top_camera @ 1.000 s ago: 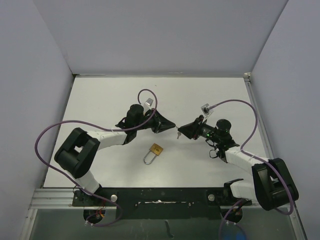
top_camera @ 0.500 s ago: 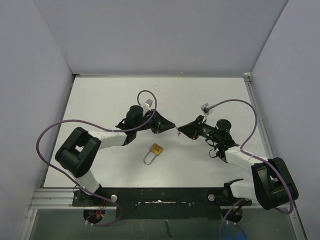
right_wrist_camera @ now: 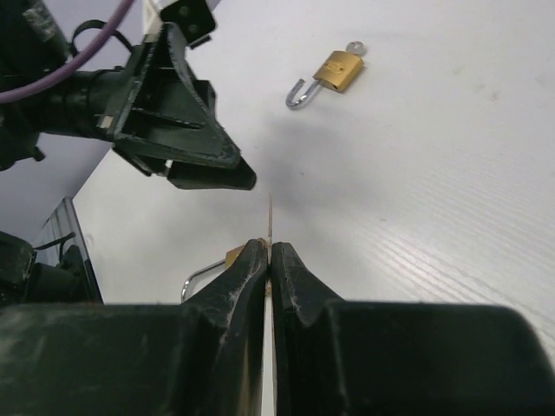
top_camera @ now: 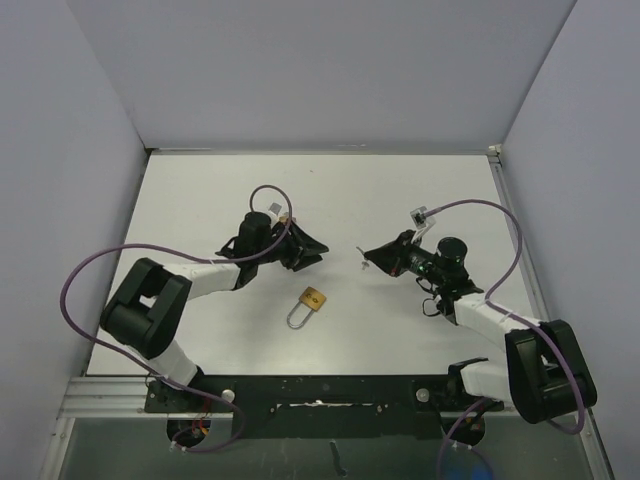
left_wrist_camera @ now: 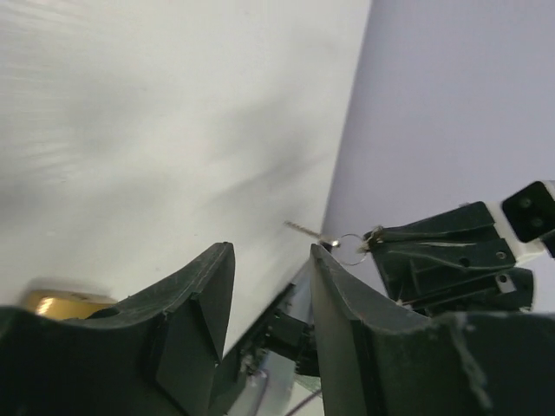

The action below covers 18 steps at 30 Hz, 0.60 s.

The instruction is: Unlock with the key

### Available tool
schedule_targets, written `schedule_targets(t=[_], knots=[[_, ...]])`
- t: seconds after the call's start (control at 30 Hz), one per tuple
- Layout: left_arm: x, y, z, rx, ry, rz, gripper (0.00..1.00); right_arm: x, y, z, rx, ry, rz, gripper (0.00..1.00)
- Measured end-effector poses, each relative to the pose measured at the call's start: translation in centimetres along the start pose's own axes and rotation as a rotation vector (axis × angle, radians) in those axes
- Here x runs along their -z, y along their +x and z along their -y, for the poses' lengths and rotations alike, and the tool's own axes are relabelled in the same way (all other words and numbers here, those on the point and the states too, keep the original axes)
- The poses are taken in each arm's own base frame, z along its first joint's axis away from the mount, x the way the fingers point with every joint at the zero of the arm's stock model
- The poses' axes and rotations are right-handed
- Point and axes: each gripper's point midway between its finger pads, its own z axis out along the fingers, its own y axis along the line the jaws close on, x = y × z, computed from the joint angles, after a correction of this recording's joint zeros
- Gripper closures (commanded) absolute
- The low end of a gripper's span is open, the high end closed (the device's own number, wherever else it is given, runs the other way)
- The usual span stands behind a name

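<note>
A brass padlock (top_camera: 313,298) with a silver shackle lies on the white table (top_camera: 200,200), nearer the front than both grippers. My right gripper (top_camera: 368,256) is shut on the key (top_camera: 362,264). The key's thin blade (right_wrist_camera: 270,208) pokes out between the closed fingertips of the right gripper (right_wrist_camera: 269,245). My left gripper (top_camera: 320,250) hangs a short way to its left, open and empty. Past the left gripper (left_wrist_camera: 270,251), the left wrist view shows the key (left_wrist_camera: 303,230) and its ring (left_wrist_camera: 351,250). The right wrist view shows a padlock (right_wrist_camera: 334,74) on the table and a brass piece (right_wrist_camera: 232,254) behind a finger.
Purple cables (top_camera: 95,270) loop over both arms. Grey walls close in the table on three sides, and a metal rail (top_camera: 320,385) runs along the near edge. A brass edge of the padlock (left_wrist_camera: 52,303) peeks from behind my left finger.
The grippers were tip to tip at the key. My right gripper has shut on the key, and my left gripper has opened and drawn back to the left.
</note>
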Motion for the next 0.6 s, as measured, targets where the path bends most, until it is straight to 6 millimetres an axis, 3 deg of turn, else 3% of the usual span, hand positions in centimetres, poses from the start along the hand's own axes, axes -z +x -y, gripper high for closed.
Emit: schedule_targets(t=[0.23,0.37,0.5,0.57,0.6], knots=[[2.0,-0.4,-1.7,-0.191,-0.204,0.109,0.61,1.1,0.7,2.7,-0.069,0.105,-0.026,1.00],[2.6,1.2,-1.8,-0.349,-0.328,0.138,0.56,1.5,1.4,3.2,-0.077,0.129,-0.053,1.00],[3.1,3.2,-3.5,-0.484,-0.463,0.126,0.52,1.8,1.8,3.5,-0.085,0.142,-0.069,1.00],[3.7,4.1,-4.8,-0.550,-0.533,0.115,0.31,1.9,1.8,3.6,-0.083,0.143,-0.071,1.00],[4.0,4.4,-5.5,-0.588,-0.569,0.111,0.29,1.9,1.7,3.5,-0.079,0.141,-0.070,1.00]])
